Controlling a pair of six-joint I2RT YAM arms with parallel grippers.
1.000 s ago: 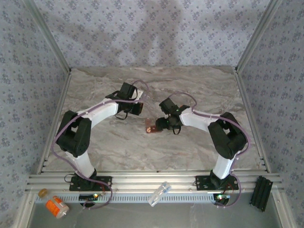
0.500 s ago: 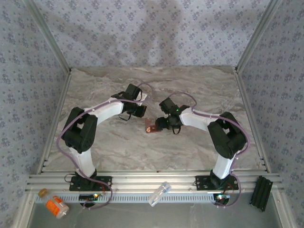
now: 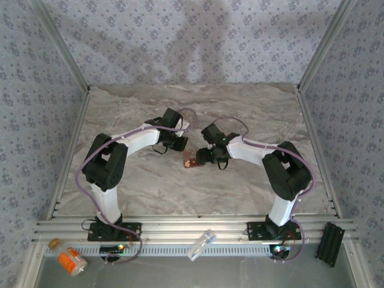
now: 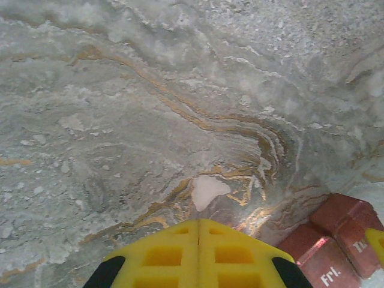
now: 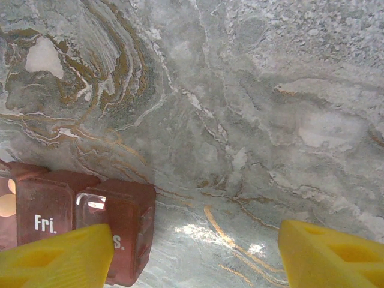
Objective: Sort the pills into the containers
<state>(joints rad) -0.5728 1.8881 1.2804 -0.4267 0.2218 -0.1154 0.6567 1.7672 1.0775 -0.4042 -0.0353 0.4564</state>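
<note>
Left gripper [image 4: 198, 223]: jaws closed flush, empty; red-brown pill box [image 4: 336, 243] at its wrist view's lower right. Right gripper [image 5: 197, 243]: jaws apart, gripping nothing, box end at lower left beside one finger. "Fri." lettering [image 5: 44, 223] reads in both wrist views, illegible overhead, where the box sits mid-frame.

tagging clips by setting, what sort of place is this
Probably a robot test cell, not a home: left arm and right arm bolted to an aluminium rail, a marble-look table boxed in by patterned walls on a metal frame.
</note>
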